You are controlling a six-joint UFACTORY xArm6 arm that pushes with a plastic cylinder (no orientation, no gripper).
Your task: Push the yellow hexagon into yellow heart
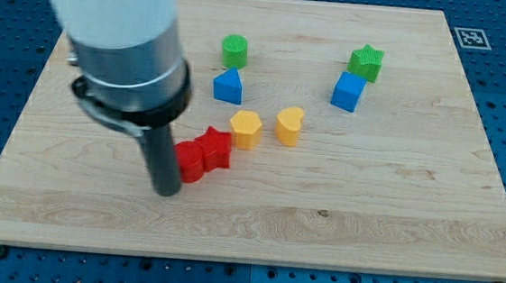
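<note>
The yellow hexagon [246, 128] sits near the board's middle. The yellow heart [289, 124] stands just to its right, with a small gap between them. My tip [167, 190] rests on the board at the lower left of the hexagon, touching or almost touching the left side of a red block [188, 160]. A red star [215, 148] lies between that red block and the hexagon.
A green cylinder [235, 50] and a blue triangle [228, 86] sit above the hexagon. A green star [366, 62] and a blue cube [348, 91] sit at the upper right. The wooden board [392, 216] lies on a blue perforated table.
</note>
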